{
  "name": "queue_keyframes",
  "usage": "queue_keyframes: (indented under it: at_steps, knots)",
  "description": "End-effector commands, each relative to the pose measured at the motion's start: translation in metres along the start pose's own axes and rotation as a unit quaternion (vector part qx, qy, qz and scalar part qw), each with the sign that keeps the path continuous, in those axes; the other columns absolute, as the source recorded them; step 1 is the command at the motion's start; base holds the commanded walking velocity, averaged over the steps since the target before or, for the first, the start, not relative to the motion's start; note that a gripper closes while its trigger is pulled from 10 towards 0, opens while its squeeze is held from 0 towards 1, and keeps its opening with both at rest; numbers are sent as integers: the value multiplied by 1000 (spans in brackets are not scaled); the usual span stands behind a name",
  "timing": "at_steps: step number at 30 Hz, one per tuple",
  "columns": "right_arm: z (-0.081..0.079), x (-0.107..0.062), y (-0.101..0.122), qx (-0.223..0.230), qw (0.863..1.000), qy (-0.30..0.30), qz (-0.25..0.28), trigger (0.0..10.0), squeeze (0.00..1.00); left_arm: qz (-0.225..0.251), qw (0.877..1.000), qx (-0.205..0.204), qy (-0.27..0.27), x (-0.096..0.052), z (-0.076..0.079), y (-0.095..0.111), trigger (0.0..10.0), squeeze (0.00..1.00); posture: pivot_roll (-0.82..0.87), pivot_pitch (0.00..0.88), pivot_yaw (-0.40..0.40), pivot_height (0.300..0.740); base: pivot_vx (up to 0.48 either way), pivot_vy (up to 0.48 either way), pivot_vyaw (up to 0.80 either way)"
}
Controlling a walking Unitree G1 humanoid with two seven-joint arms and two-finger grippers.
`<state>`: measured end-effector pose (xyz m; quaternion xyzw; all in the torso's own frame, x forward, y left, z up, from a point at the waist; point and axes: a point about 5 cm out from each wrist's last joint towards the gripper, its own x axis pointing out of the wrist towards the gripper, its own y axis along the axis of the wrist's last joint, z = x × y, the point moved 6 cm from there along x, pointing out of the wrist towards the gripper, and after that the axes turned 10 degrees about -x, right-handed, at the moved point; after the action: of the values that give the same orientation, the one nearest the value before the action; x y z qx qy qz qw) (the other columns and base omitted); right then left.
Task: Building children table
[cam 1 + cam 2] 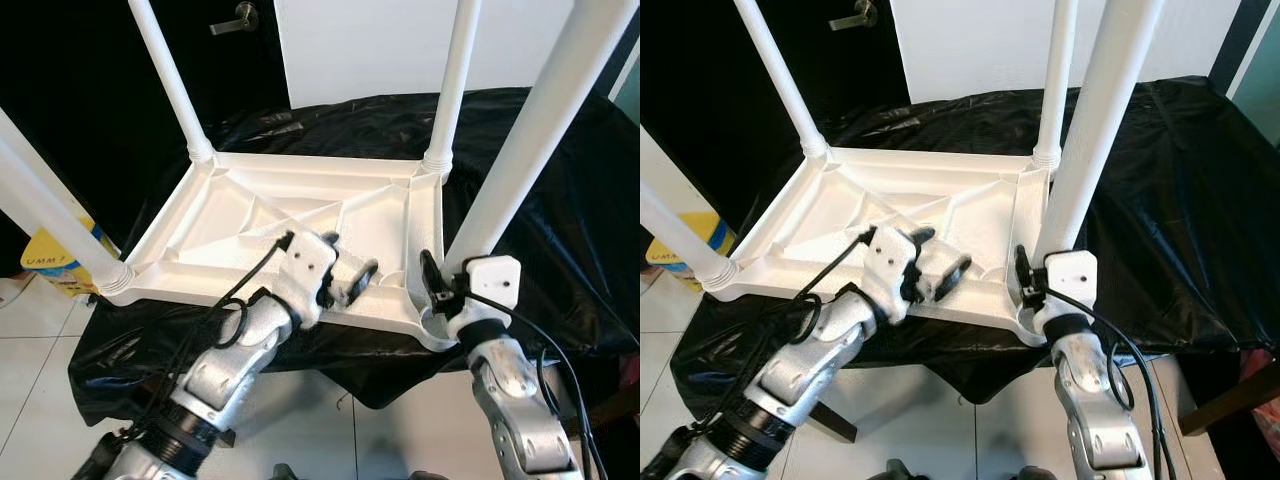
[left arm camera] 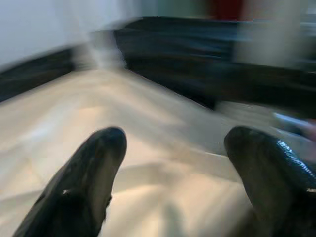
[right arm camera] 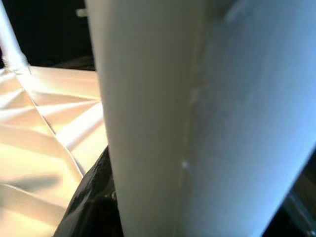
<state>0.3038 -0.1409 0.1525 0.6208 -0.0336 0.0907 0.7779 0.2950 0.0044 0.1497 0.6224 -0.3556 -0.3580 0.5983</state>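
Note:
A white plastic children's table (image 1: 250,215) lies upside down on a black-draped surface, with its legs pointing up. My right gripper (image 1: 440,285) is at the base of the near right leg (image 1: 540,130), where the leg meets the corner socket. In the right wrist view that leg (image 3: 197,118) fills the space at my fingers, and one black finger (image 3: 91,202) presses against it. My left gripper (image 1: 350,275) hovers open over the ribbed underside near the front edge. In the blurred left wrist view its fingers (image 2: 84,187) are wide apart with nothing between them.
Black sheeting (image 1: 560,250) covers the support under the table and hangs over its edges. A dark door with a lever handle (image 1: 238,15) and a white panel stand behind. A yellow box (image 1: 50,262) sits on the tiled floor at the left.

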Motion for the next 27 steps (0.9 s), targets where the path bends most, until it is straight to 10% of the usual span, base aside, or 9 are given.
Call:
queue_keyframes:
  at_steps: [1, 18, 27]
  knots:
    - [-1, -1, 5, 2, 1000, 4, 12, 10000, 0, -12, 1000, 11, -24, -1, 7, -5, 10000, 0, -159, 57, 70, 740, 0, 0, 0]
    - [-12, -10, -22, -7, 998, 62, -18, 10000, 0, -97, 993, 58, -29, -11, 3, -39, 10000, 0, -159, 56, 67, 740, 0, 0, 0]
    - [-11, -6, -16, -6, 998, 65, -2, 10000, 0, -169, 977, 111, 66, -13, -44, -59, 10000, 0, -164, 54, 68, 740, 0, 0, 0]
